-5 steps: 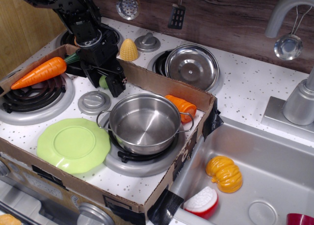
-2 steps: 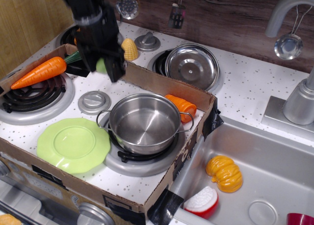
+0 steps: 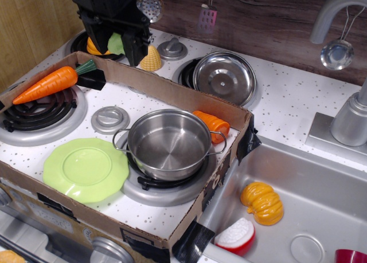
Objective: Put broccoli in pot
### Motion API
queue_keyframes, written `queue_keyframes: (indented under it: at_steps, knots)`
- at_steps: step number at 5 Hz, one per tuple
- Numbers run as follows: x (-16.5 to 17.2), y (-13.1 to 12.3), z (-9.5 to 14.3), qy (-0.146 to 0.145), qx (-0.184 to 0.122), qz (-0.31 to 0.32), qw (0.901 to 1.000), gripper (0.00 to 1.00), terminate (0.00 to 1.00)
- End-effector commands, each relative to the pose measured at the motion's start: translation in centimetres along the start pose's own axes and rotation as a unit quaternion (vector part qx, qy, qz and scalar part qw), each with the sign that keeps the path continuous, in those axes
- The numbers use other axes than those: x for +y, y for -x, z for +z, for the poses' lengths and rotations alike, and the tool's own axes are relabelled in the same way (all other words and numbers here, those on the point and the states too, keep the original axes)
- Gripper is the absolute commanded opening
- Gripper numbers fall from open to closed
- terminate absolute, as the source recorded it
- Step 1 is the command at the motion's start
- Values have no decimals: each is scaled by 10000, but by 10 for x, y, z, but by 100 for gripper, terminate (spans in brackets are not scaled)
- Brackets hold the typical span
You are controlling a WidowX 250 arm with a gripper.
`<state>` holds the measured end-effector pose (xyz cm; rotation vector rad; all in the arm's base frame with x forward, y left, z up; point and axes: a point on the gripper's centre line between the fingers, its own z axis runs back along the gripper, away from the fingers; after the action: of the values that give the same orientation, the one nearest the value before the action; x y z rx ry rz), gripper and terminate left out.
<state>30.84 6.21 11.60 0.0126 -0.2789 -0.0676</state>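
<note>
The gripper (image 3: pixel 117 43) is positioned high at the back left of the toy stove, above the rear edge of the cardboard tray (image 3: pixel 189 99), with its black fingers closed around the broccoli (image 3: pixel 116 44), of which only a light-green patch is visible between them. The pot (image 3: pixel 170 142) stands empty and upright on the front burner inside the tray, well apart from the gripper, toward the front and right. The step in hand is judged to be the transfer of the held floret to the pot. For a clean transfer, height should be kept until the tray wall has been crossed, and the load should be carried to a point directly over the middle of the pot. The descent should be made between the two wire loop handles, clear of the orange toy vegetable (image 3: pixel 213 123) that lies just beside the far rim. The jaws should be opened only once the floret is low inside the walls, since a light plastic piece released from height is likely to bounce out. The green plate (image 3: pixel 86 169) lies near the pot and is not to be taken for the target.
</note>
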Motion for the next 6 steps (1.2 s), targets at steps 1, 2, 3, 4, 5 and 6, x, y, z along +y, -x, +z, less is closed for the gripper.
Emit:
queue_keyframes:
  at_steps: [1,2,3,4,5,6]
  knots:
    - [-45,27,11,500,21,685,9964,0,0]
    - [-50,30,-8,761,120,619,9951,0,0]
    - [-55,34,-16,827,155,653,9943,0,0]
    - [-60,37,-20,952,149,806,9921,0,0]
    - [-64,39,-22,902,-25,1018,9907,100,0]
    - [-65,38,-25,880,48,1042,9906,100,0]
